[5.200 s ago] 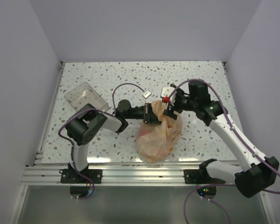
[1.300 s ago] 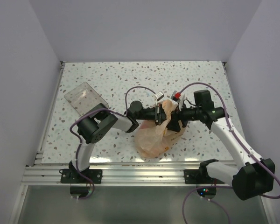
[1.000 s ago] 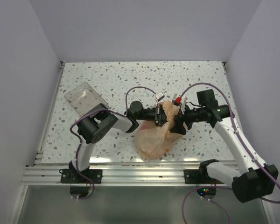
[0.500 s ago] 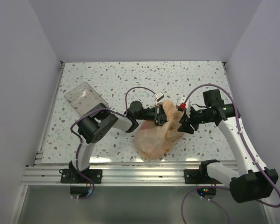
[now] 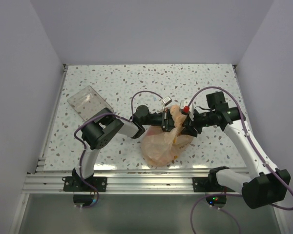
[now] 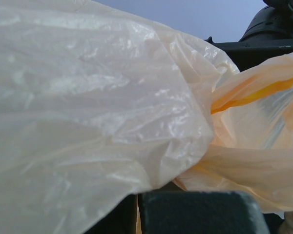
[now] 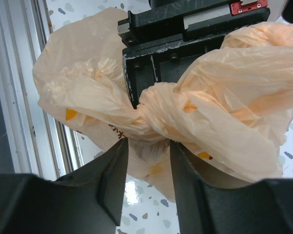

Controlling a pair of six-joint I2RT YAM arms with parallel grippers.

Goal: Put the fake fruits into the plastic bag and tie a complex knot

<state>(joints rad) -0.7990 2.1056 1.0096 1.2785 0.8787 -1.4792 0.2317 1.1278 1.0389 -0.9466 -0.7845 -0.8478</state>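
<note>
The peach-orange plastic bag (image 5: 161, 146) sits on the table at front centre, its top twisted into a knot (image 7: 158, 105). The fake fruits are mostly hidden; a reddish one shows faintly through the film at the bag's left. My left gripper (image 5: 167, 120) comes in from the left and is shut on bag film beside the knot; in the left wrist view its jaws (image 6: 136, 202) pinch a thin fold and the bag (image 6: 88, 97) fills the frame. My right gripper (image 5: 184, 126) is at the knot's right side. In the right wrist view it (image 7: 149, 146) is open, its fingers straddling the gathered film just below the knot.
A clear rigid tray (image 5: 89, 101) lies at the back left. The left gripper's black body (image 7: 171, 29) sits right behind the knot. The metal rail (image 5: 136, 178) runs along the table's near edge. White walls close in the sides and back.
My right gripper first drew away to the right of the bag, then came back left to the knot. The left gripper has moved a little to the right, holding the bag.
</note>
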